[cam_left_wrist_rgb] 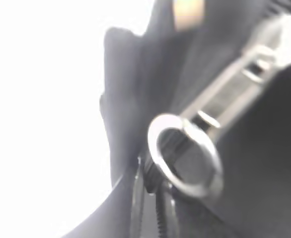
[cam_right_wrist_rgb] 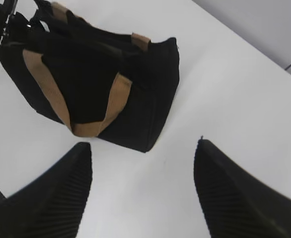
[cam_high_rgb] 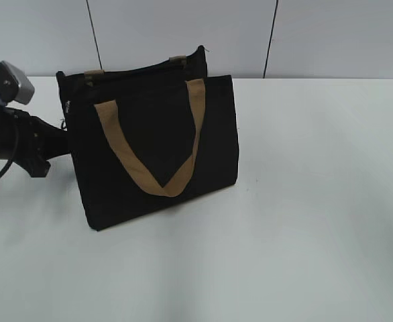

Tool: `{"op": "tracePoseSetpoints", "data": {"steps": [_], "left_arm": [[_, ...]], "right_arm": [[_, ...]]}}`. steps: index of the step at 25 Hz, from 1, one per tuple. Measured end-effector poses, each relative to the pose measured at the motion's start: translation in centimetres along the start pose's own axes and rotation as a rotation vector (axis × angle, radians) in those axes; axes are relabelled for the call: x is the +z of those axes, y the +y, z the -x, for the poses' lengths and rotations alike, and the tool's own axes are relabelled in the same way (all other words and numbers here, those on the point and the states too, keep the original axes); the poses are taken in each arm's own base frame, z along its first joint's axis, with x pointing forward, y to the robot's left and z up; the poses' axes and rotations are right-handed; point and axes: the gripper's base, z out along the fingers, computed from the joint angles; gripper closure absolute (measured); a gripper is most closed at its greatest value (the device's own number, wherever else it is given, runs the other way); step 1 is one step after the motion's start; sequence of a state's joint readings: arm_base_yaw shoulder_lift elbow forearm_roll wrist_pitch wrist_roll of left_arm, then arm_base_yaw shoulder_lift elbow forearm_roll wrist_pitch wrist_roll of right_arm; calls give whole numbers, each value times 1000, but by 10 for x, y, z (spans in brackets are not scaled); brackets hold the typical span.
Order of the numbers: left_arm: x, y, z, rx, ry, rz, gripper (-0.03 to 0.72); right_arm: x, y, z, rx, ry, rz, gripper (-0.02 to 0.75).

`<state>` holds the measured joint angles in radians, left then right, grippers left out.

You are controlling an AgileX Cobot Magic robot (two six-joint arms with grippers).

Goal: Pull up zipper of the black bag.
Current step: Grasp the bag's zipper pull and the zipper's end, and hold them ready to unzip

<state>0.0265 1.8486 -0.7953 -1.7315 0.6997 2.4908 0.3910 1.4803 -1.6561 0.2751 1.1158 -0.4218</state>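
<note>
I'm looking at the bag (cam_high_rgb: 156, 147) standing on the surface (cam_high_rgb: 304, 221), my left claw shut right up against the pull tab (cam_left_wrist_rgb: 225, 99), my right claw (cam_right_wrist_rgb: 143, 191) hanging open, and judging soft fabric buckling unless I'm pinching that slick tab.

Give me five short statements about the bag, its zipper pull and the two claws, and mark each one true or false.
1. The black bag stands upright on the white table. True.
2. The right claw grips a tan handle. False: it hangs open over bare table, apart from the bag.
3. The left arm is at the bag's left end. True.
4. The zipper pull is tan plastic. False: it is shiny silver metal with a ring.
5. The bag lies flat on its side. False: it stands on its base, one handle hanging down its front.
</note>
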Motion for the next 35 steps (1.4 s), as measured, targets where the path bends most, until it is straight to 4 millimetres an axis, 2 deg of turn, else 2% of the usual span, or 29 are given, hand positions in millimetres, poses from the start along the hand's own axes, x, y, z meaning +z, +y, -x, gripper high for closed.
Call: {"op": "tracePoseSetpoints", "data": {"steps": [4,8,15,20,24,29,35], "left_arm": [[-12,3,13,-1,-4,58,659],[-26,3,29,-14,-36,98,660],[-55,-3,50,71,-1,151,660],[-74,-7,67,108,-36,194,660],[-88,-12,80,145,-74,227,660],[-97,-16,86,172,-86,240,660],[-101,-19,87,183,-70,234,660]], "right_arm": [[11,10,22,-53,-25,33,248],[37,30,41,-115,-8,97,248],[82,72,62,-209,13,196,249],[113,97,65,-165,34,247,251],[140,104,60,-76,79,304,251],[166,114,58,29,83,419,259],[193,116,53,73,101,447,340]]}}
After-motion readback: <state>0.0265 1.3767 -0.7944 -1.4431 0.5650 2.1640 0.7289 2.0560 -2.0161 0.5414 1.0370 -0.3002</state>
